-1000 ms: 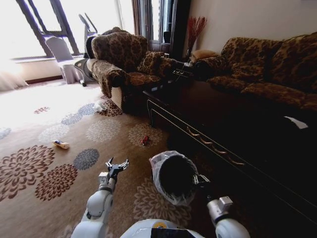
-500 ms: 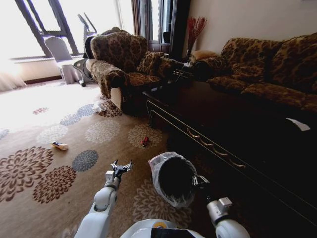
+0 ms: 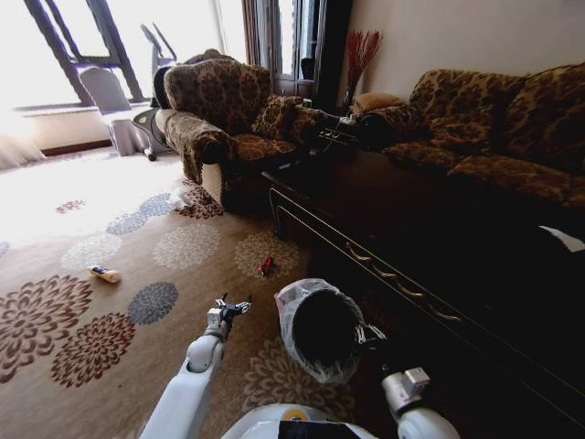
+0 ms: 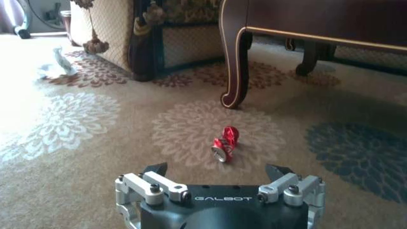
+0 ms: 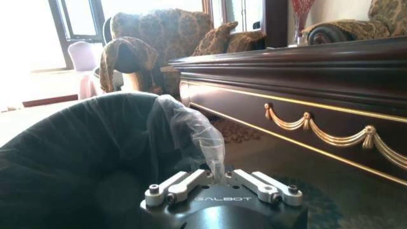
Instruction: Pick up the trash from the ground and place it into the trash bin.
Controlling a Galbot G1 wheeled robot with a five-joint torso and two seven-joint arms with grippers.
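We reach our wide-open left gripper [image 3: 233, 305] low over the carpet toward the red can [image 3: 266, 265] lying just beyond it, while our right gripper [image 5: 219, 178] pinches the bin [image 3: 320, 327] liner; next, we judge, close in and grasp.

Right gripper [image 5: 219, 177] low in frame, fingers pinched together on the liner [image 5: 197, 131] — a whitish translucent fold rising from between the tips. Bin [image 5: 76, 152] just beside and partly behind the gripper: black, round, tilted so its dark inside faces the camera; liner edge draped over the rim near the fingers. Dark wood table [image 5: 305, 95] close by on the far side of the bin, gold swag trim along its apron. Patterned armchair [image 5: 159, 38] with a cushion farther back. Bright windows [image 5: 76, 19] behind it. A pale chair [image 5: 83, 57] near the window — possibly plastic, washed out by glare.
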